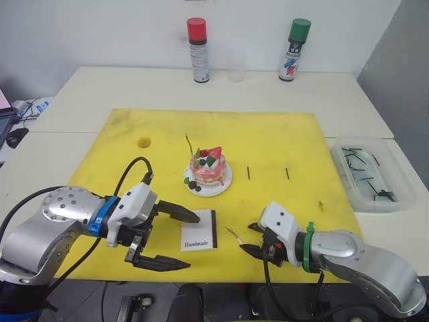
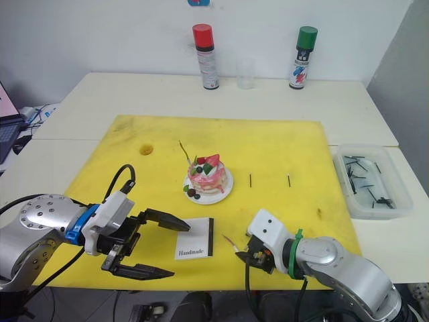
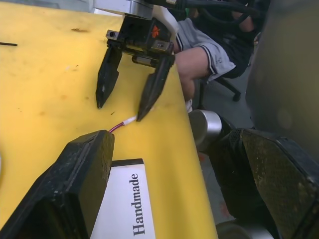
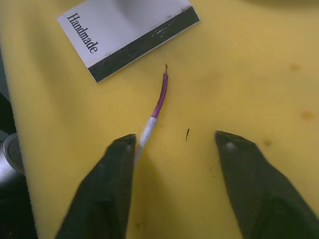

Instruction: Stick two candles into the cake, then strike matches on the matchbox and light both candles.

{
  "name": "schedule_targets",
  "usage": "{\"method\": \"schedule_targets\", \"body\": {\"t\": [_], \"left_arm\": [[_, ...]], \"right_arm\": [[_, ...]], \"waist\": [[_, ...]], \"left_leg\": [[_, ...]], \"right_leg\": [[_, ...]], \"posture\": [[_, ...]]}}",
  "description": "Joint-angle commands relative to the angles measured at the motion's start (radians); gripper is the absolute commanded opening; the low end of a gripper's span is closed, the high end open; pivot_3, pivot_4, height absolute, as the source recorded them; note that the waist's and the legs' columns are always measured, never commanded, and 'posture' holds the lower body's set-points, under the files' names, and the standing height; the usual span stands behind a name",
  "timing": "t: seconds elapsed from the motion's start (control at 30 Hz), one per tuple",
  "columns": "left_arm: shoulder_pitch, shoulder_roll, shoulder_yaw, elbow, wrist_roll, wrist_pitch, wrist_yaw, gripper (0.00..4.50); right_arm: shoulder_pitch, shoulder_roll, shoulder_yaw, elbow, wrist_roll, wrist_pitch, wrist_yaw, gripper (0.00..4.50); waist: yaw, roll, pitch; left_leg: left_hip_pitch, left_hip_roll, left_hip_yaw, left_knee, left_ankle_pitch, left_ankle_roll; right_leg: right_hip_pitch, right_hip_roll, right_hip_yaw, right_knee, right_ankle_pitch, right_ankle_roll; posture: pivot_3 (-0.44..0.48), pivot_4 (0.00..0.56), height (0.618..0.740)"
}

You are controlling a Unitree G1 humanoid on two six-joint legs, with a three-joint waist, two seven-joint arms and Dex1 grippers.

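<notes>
While 1 candle point(image 1: 188, 143) already stands tilted in the cake point(image 1: 208, 169), which sits on its plate mid-mat, the second candle point(image 4: 156, 105), reddish with a pale lower end, lies flat on the yellow mat point(image 1: 281, 134) near the counter's front edge, just beside the matchbox point(image 1: 200, 238). The right tool point(image 4: 174, 164) is lowered over that candle with its fingers apart; 1 finger point(image 4: 117, 164) touches or overlaps the pale end, the other stands well clear. The left tool point(image 1: 171, 238) is also spread wide, straddling the matchbox's end and gripping nothing. 2 matches point(image 1: 249, 173) lie on the mat beyond the cake, toward the counter's right side.

The risk looks like an off-centre pinch: because the candle sits against 1 finger rather than between both, closing could roll it away, flick it toward the nearby front edge, or snap so thin a stick. Pressing the fingertips hard into the mat could also drag the candle against the matchbox.
</notes>
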Motion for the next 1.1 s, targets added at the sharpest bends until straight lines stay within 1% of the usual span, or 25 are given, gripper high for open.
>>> {"method": "schedule_targets", "body": {"t": [0.03, 0.13, 0.17, 0.37, 0.4, 0.5, 0.57, 0.63, 0.7, 0.8, 0.83, 0.9, 0.97, 1.03, 1.1], "left_arm": [[-0.007, -0.006, 0.003, -0.014, -0.006, -0.012, 0.004, 4.50], [-0.004, -0.009, 0.005, -0.017, -0.010, -0.010, 0.008, 4.50], [-0.004, -0.010, 0.005, -0.016, -0.010, -0.010, 0.007, 4.50], [-0.017, -0.024, -0.005, -0.006, -0.004, -0.017, 0.007, 4.50], [-0.024, -0.029, -0.008, -0.003, -0.008, -0.014, 0.008, 4.50], [-0.048, -0.048, -0.015, 0.004, -0.021, -0.002, 0.011, 4.50], [-0.070, -0.066, -0.027, 0.003, -0.033, 0.008, 0.013, 4.50], [-0.094, -0.086, -0.039, -0.001, -0.055, 0.026, 0.018, 4.50], [-0.115, -0.104, -0.048, -0.007, -0.074, 0.045, 0.024, 4.50], [-0.139, -0.123, -0.061, -0.016, -0.098, 0.068, 0.032, 4.50], [-0.143, -0.128, -0.064, -0.018, -0.101, 0.072, 0.034, 4.50], [-0.153, -0.136, -0.071, -0.021, -0.111, 0.081, 0.034, 4.50], [-0.159, -0.140, -0.081, -0.019, -0.108, 0.077, 0.026, 4.50], [-0.162, -0.144, -0.090, -0.016, -0.104, 0.071, 0.021, 4.50], [-0.167, -0.148, -0.097, -0.018, -0.104, 0.071, 0.022, 4.50]], "right_arm": [[-0.011, 0.001, 0.011, -0.041, 0.024, 0.034, 0.010, 1.17], [-0.031, 0.012, -0.002, -0.048, 0.047, 0.074, 0.010, 0.09], [-0.040, 0.018, -0.012, -0.049, 0.059, 0.091, 0.009, 0.04], [-0.117, 0.036, -0.115, -0.068, 0.150, 0.184, 0.030, 0.04], [-0.135, 0.033, -0.152, -0.074, 0.173, 0.195, 0.040, 0.04], [-0.160, -0.004, -0.246, -0.089, 0.230, 0.207, 0.074, 0.04], [-0.147, -0.077, -0.324, -0.093, 0.239, 0.186, 0.112, 0.04], [-0.100, -0.171, -0.429, -0.086, 0.236, 0.138, 0.173, 0.04], [-0.018, -0.251, -0.528, -0.067, 0.226, 0.081, 0.242, 0.04], [0.177, -0.336, -0.667, -0.037, 0.162, -0.064, 0.368, 0.04], [0.235, -0.348, -0.700, -0.027, 0.144, -0.111, 0.401, 0.04], [0.398, -0.358, -0.781, 0.018, 0.060, -0.238, 0.482, 0.04], [0.545, -0.345, -0.852, 0.079, -0.019, -0.360, 0.554, 0.04], [0.634, -0.327, -0.886, 0.129, -0.070, -0.457, 0.593, 0.04], [0.689, -0.306, -0.902, 0.177, -0.104, -0.533, 0.614, 0.04]], "waist": [[0.000, 0.000, 0.000], [-0.001, 0.000, 0.000], [-0.001, 0.000, 0.000], [-0.001, 0.000, 0.000], [-0.001, 0.000, 0.000], [0.000, 0.000, 0.000], [0.002, 0.000, 0.000], [0.010, 0.000, 0.000], [0.017, 0.000, 0.000], [0.020, 0.000, 0.000], [0.020, 0.000, 0.000], [0.020, 0.000, 0.000], [0.020, 0.000, 0.000], [0.018, -0.001, 0.000], [0.015, -0.001, 0.000]], "left_leg": [[0.000, 0.000, 0.000, 0.000, 0.000, 0.000], [0.000, 0.000, 0.000, 0.000, 0.000, 0.000], [0.000, 0.000, 0.000, 0.000, 0.000, 0.000], [0.000, 0.000, 0.000, 0.000, 0.000, 0.000], [0.000, 0.000, 0.000, 0.000, 0.000, 0.000], [0.000, 0.000, 0.000, 0.000, 0.000, 0.000], [0.000, 0.000, 0.000, 0.000, 0.000, 0.000], [0.000, 0.000, 0.000, 0.000, 0.000, 0.000], [0.000, -0.001, 0.000, 0.000, 0.000, 0.000], [0.000, -0.001, 0.000, 0.000, 0.000, 0.000], [0.000, -0.001, 0.000, 0.000, 0.000, 0.000], [0.002, -0.001, 0.000, 0.001, 0.000, 0.000], [0.004, -0.001, 0.000, 0.001, 0.000, 0.000], [0.007, -0.001, 0.000, 0.001, 0.000, 0.000], [0.009, -0.001, 0.000, 0.001, 0.000, 0.000]], "right_leg": [[0.000, 0.000, 0.000, 0.000, 0.000, 0.000], [0.000, 0.000, 0.000, 0.000, 0.000, 0.000], [0.000, 0.000, 0.000, 0.000, 0.000, 0.000], [0.001, 0.000, 0.000, 0.000, 0.000, 0.000], [0.001, 0.000, 0.000, 0.000, 0.000, 0.000], [0.001, 0.000, 0.000, 0.000, 0.000, 0.000], [0.001, 0.000, 0.000, 0.000, 0.000, 0.000], [0.002, 0.000, 0.000, -0.001, 0.000, 0.000], [0.002, -0.001, 0.000, -0.001, 0.000, 0.000], [0.003, 0.000, -0.001, -0.001, -0.001, 0.001], [0.003, 0.000, -0.001, -0.001, -0.001, 0.001], [0.005, -0.001, -0.001, -0.001, -0.001, 0.002], [0.007, -0.001, -0.001, -0.002, -0.001, 0.002], [0.011, -0.001, 0.000, -0.002, -0.002, 0.002], [0.012, -0.001, 0.000, -0.002, -0.001, 0.003]], "posture": [[0.000, 0.150, 0.740], [0.000, 0.150, 0.740], [0.000, 0.150, 0.740], [0.000, 0.150, 0.740], [0.000, 0.150, 0.740], [0.000, 0.150, 0.740], [0.000, 0.150, 0.740], [0.000, 0.150, 0.740], [0.000, 0.150, 0.740], [0.000, 0.150, 0.740], [0.000, 0.150, 0.740], [0.000, 0.150, 0.740], [0.000, 0.150, 0.740], [0.000, 0.150, 0.740], [0.000, 0.150, 0.740]]}}
